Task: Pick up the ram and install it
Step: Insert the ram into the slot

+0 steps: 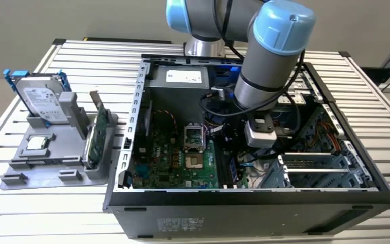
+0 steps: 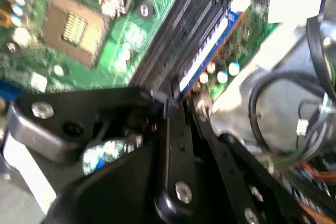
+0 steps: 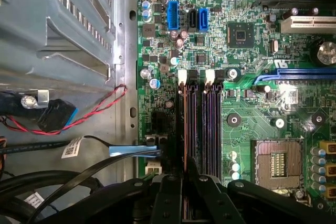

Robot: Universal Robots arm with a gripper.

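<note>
My gripper [image 1: 244, 158] reaches down into the open computer case [image 1: 249, 195], over the memory slots [image 3: 210, 124] of the green motherboard [image 1: 174, 162]. The ram [image 3: 184, 129] stands on edge along the outermost slot, next to the board's edge. It appears as a thin strip in the first wrist view and as a blue-edged stick [image 2: 207, 51] in the second wrist view. The black fingers [image 3: 170, 195] close on its near end, so the gripper [image 3: 185, 177] is shut on the ram. I cannot tell whether the stick is fully seated; the white latches [image 3: 182, 77] at the far end stand beside it.
A grey tray [image 1: 19, 178] on the exterior view's left holds a hard drive [image 1: 42, 96], a green expansion card [image 1: 99, 137] and a chip [image 1: 38, 143]. Inside the case are a drive cage [image 1: 317, 168], loose cables [image 3: 79, 119], the processor socket [image 3: 278, 161] and a power supply [image 1: 181, 76].
</note>
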